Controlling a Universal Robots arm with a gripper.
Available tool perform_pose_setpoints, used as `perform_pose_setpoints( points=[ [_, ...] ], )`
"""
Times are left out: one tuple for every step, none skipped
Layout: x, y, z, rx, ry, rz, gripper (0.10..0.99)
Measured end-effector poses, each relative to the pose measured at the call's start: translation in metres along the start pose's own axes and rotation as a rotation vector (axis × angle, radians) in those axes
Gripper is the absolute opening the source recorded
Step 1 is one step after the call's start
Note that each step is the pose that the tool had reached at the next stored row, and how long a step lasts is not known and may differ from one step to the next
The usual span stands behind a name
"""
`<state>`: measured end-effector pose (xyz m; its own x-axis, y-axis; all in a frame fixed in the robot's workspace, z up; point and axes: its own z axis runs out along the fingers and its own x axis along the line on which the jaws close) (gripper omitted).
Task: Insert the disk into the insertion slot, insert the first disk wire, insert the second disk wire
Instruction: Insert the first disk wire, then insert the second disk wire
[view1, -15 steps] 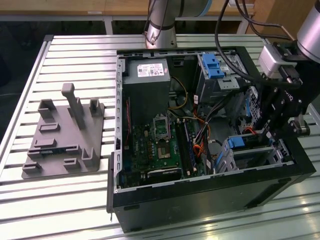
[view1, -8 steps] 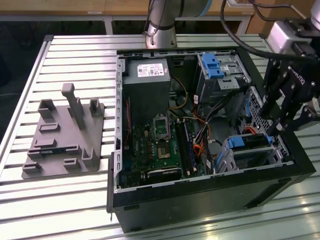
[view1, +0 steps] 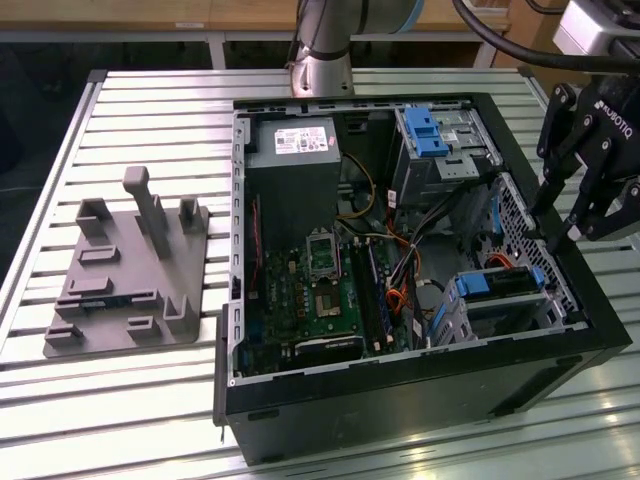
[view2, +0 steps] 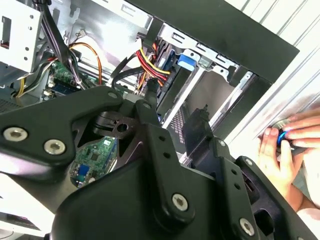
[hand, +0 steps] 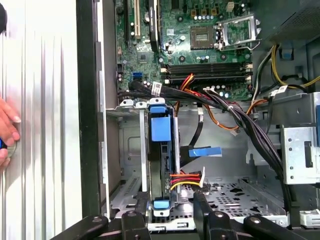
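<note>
Ribbed metal tabletop (view1: 150, 400) carries an open black computer case (view1: 400, 400); the gripper (view1: 562, 235), with white lettering on its body, hangs over the case's edge, its fingers (hand: 204, 210) spread and empty. Just beneath it the disk (hand: 161, 150) sits edge-on in the insertion slot (hand: 130, 155), with red-yellow-black wires (hand: 187, 179) at its side. A white printed label marks the power supply (view1: 295, 185) well beyond the gripper, and a hand (hand: 7, 132) rests on the tabletop outside the case.

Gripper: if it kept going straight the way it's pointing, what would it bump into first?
Most likely the disk, sitting in the slot straight ahead of the open gripper in the first wrist view; maybe the wire plug beside it. Depth is unclear.
</note>
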<state>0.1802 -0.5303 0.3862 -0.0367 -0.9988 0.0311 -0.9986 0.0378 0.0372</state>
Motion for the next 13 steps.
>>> perform_pose_setpoints(
  points=[
    [0.0, 0.0, -0.0002, 0.0, 0.0002, 0.0, 0.482],
    [0.0, 0.0, -0.0002, 0.0, 0.0002, 0.0, 0.482],
    [0.0, 0.0, -0.0003, 0.0, 0.0002, 0.0, 0.482],
    [0.0, 0.0, -0.0003, 0.0, 0.0002, 0.0, 0.482],
    [0.0, 0.0, -0.0003, 0.0, 0.0001, 0.0, 0.482],
    [0.0, 0.0, -0.0003, 0.0, 0.0001, 0.0, 0.482],
    [0.0, 0.0, -0.0003, 0.0, 0.0002, 0.0, 0.482],
    [0.0, 0.0, -0.0003, 0.0, 0.0002, 0.0, 0.482],
    [0.0, 0.0, -0.0003, 0.0, 0.0002, 0.0, 0.482],
    [0.0, 0.0, -0.0003, 0.0, 0.0001, 0.0, 0.482],
    [0.0, 0.0, -0.0003, 0.0, 0.0002, 0.0, 0.482],
    [0.0, 0.0, -0.0003, 0.0, 0.0002, 0.0, 0.482],
    [-0.0002, 0.0, -0.0005, 0.0, 0.0005, 0.0, 0.482]
  ],
)
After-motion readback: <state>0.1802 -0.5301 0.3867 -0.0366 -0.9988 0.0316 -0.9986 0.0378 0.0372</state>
